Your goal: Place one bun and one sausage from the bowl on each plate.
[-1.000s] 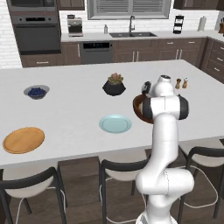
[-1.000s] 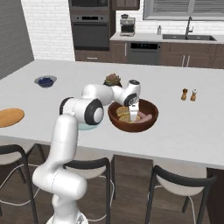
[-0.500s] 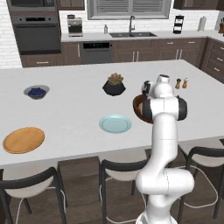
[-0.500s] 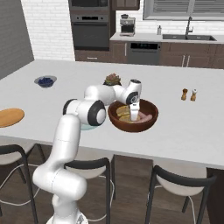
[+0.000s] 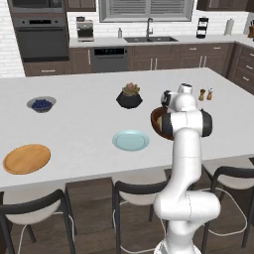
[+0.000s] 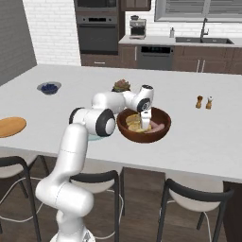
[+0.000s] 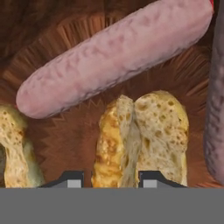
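Bowl [image 6: 144,126]: you see it dark and wooden around the gripper [image 6: 145,124], which is lowered inside.
Bun [image 7: 140,140]: your hand view puts it between the fingertips; jaws look closed on it, though contact is unclear.
Sausage [image 7: 118,54]: just beyond the jaws.
Plates: blue plate [image 5: 130,140] and orange plate [image 5: 27,158] well apart from the jaws.

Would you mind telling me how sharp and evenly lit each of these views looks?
Left base view: even, soft light, faint shadows; the arm hides most of the bowl. Right base view: crisp, the bowl and gripper clear, no glare. Hand view: very close, the sausage and bun look soft and smeared, with jagged streaks on the wood.
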{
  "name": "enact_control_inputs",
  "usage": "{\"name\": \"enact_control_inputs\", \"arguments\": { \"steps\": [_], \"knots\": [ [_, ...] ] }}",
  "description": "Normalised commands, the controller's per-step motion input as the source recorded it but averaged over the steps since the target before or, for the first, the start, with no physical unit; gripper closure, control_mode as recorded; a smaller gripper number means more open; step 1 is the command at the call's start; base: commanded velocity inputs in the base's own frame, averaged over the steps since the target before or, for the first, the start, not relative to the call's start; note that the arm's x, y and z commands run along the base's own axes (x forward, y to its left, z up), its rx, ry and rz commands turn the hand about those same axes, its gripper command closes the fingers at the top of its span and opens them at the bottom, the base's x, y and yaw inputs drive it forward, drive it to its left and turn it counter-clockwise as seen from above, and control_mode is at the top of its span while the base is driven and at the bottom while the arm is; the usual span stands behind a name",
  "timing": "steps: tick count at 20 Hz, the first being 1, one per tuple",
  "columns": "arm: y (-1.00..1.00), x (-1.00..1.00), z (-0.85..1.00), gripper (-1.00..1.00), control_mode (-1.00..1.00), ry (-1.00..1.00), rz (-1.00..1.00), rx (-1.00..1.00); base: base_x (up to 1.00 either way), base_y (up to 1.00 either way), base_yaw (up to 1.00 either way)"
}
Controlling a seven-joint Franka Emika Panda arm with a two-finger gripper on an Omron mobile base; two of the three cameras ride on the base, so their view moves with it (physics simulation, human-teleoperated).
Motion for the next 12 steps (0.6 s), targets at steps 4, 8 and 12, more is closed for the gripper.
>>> {"name": "enact_control_inputs", "arguments": {
  "steps": [4,8,12],
  "knots": [
    [0.0,0.0,0.0,1.0,-1.0,0.0,0.0,0.0,0.0,0.0,0.0],
    [0.0,-0.16,0.26,1.0,-1.0,-0.06,0.0,0.0,0.0,0.0,0.0],
    [0.05,-0.31,0.78,1.0,-1.0,-0.11,0.02,0.0,0.0,0.0,0.0]
  ]
}}
